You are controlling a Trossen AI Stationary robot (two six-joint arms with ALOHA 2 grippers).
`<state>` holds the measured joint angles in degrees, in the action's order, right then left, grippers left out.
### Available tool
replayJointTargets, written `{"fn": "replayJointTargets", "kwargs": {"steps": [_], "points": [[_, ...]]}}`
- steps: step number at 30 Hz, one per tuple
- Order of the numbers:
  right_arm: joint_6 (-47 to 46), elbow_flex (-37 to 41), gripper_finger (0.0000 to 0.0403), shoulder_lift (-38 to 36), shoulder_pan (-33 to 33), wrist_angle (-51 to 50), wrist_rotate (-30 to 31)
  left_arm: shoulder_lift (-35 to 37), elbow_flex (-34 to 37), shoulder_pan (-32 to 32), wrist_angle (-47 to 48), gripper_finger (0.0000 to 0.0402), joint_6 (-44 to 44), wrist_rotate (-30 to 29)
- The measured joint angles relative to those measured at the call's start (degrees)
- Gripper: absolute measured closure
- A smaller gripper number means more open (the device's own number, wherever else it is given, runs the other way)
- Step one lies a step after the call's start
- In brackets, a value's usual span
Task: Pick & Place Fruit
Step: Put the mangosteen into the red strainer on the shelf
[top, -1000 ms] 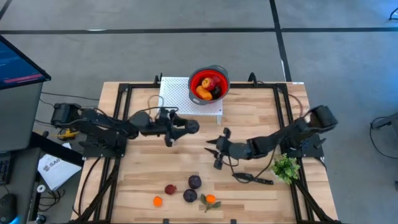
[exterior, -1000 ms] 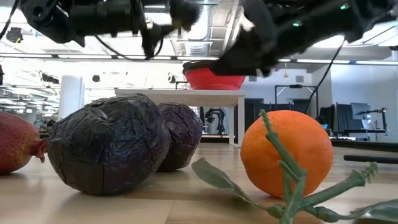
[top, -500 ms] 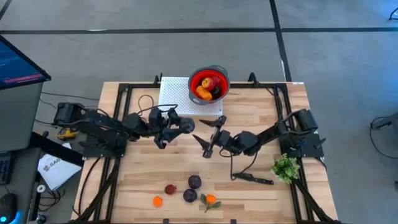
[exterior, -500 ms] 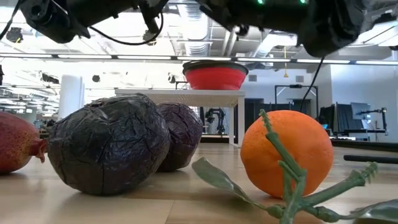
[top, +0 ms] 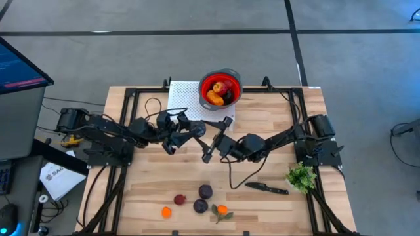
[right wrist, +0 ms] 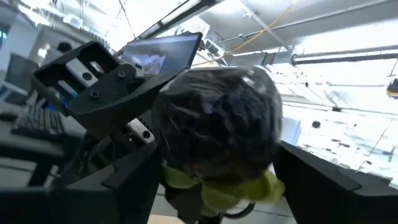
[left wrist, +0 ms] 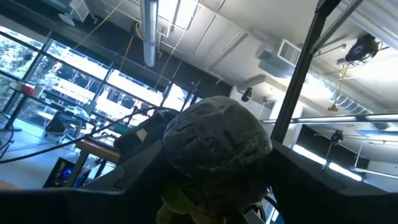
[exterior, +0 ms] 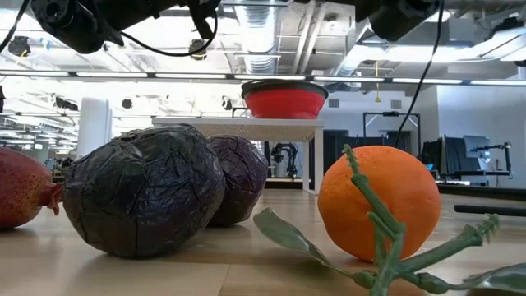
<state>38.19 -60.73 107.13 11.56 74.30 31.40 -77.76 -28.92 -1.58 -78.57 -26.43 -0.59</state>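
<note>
At the centre of the high view, just below the white perforated stand [top: 197,105], the two grippers meet around one dark, crinkle-skinned round fruit [top: 197,131]. The left gripper [top: 187,130] comes in from the picture's left and has its fingers closed on that fruit; its wrist view shows the wrinkled, foil-like ball [left wrist: 217,146] filling the gap between them, with a yellow-green patch under it. The right gripper [top: 215,139] reaches from the right with fingers spread wide either side of the same fruit [right wrist: 217,134]; whether they touch it is hard to tell. The fruit is nearly spherical, so no long axis shows.

On the stand sits a red round bowl [top: 203,86] with a grey rim, holding a red-yellow piece, an elongated orange piece lying roughly left to right, and a dark one.

Along the lower middle of the light wooden slatted table [top: 275,108] lie a small orange ball [top: 166,212], a red pomegranate-like fruit [top: 179,199], two dark purple wrinkled balls [top: 203,198], touching in the low view, and a smooth orange with green leaves [top: 222,210], its stem and leaves lying on its near side, with leaves reaching both left and right.
</note>
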Motion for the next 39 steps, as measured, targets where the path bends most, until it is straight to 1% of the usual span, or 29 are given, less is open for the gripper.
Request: {"fn": "replayJointTargets", "kwargs": {"steps": [5, 7, 10, 12, 14, 15, 17, 19, 20, 22, 24, 26, 29, 33, 37, 39], "points": [[3.8, -0.6, 0.0167, 0.0, 0.9, -0.6, 1.4, 0.0, 0.0, 0.0, 0.1, 0.0142, -0.9, 0.1], [5.2, -0.6, 0.0194, 0.0, 1.6, -1.1, 3.1, 0.0, 0.1, 0.1, 0.7, 0.0131, -1.0, 0.4], [7.4, -0.7, 0.0224, -0.3, 3.0, -5.1, 7.3, 0.0, 1.1, 1.2, 1.3, 0.0109, -1.1, 2.3], [7.9, -0.7, 0.023, -1.0, 4.1, -10.9, 11.1, -0.1, 2.3, 2.6, 1.9, 0.0092, -1.5, 4.0], [6.2, -0.7, 0.0226, -2.2, 5.1, -18.5, 14.4, 0.3, 3.6, 4.2, 2.2, 0.0076, -1.7, 5.7], [4.2, -0.7, 0.0221, -3.1, 5.7, -23.4, 16.2, 0.5, 4.2, 5.1, 2.1, 0.0068, -1.6, 6.3], [-2.5, -0.7, 0.021, -5.2, 6.5, -34.1, 17.0, 0.6, 5.2, 6.3, 2.2, 0.0057, 0.2, 6.5], [-12.0, -0.7, 0.0204, -7.4, 6.7, -46.2, 16.3, 0.6, 5.5, 6.7, 3.7, 0.0052, 4.0, 5.4], [-17.4, -0.7, 0.0203, -8.6, 6.5, -52.1, 14.9, 0.6, 5.5, 6.6, 5.0, 0.0051, 6.5, 4.4], [-27.4, -0.7, 0.0204, -10.4, 5.6, -62.3, 11.5, 0.6, 5.1, 5.4, 10.2, 0.0052, 11.0, 1.4], [-35.0, -0.6, 0.0207, -11.6, 4.4, -69.1, 7.9, 0.6, 4.1, 3.5, 17.1, 0.0057, 14.4, -2.9], [-40.3, -0.7, 0.0208, -11.7, 2.9, -71.3, 3.9, 0.5, 2.4, 1.4, 22.2, 0.0062, 16.9, -6.5], [-43.2, -0.7, 0.0205, -10.7, 0.8, -71.0, -0.4, 0.5, 0.0, -0.9, 28.2, 0.0066, 19.2, -10.6], [-42.9, -0.6, 0.0201, -8.3, -0.9, -69.3, -1.4, 0.5, -1.5, -1.8, 34.1, 0.0063, 19.9, -14.2], [-42.3, -0.7, 0.0201, -7.6, -1.6, -67.0, -1.5, 0.3, -1.5, -0.8, 40.5, 0.0058, 16.4, -14.5], [-42.3, -0.6, 0.02, -7.5, -1.6, -66.7, -1.5, 0.3, -1.5, -0.6, 41.4, 0.0055, 15.3, -14.2]]}}
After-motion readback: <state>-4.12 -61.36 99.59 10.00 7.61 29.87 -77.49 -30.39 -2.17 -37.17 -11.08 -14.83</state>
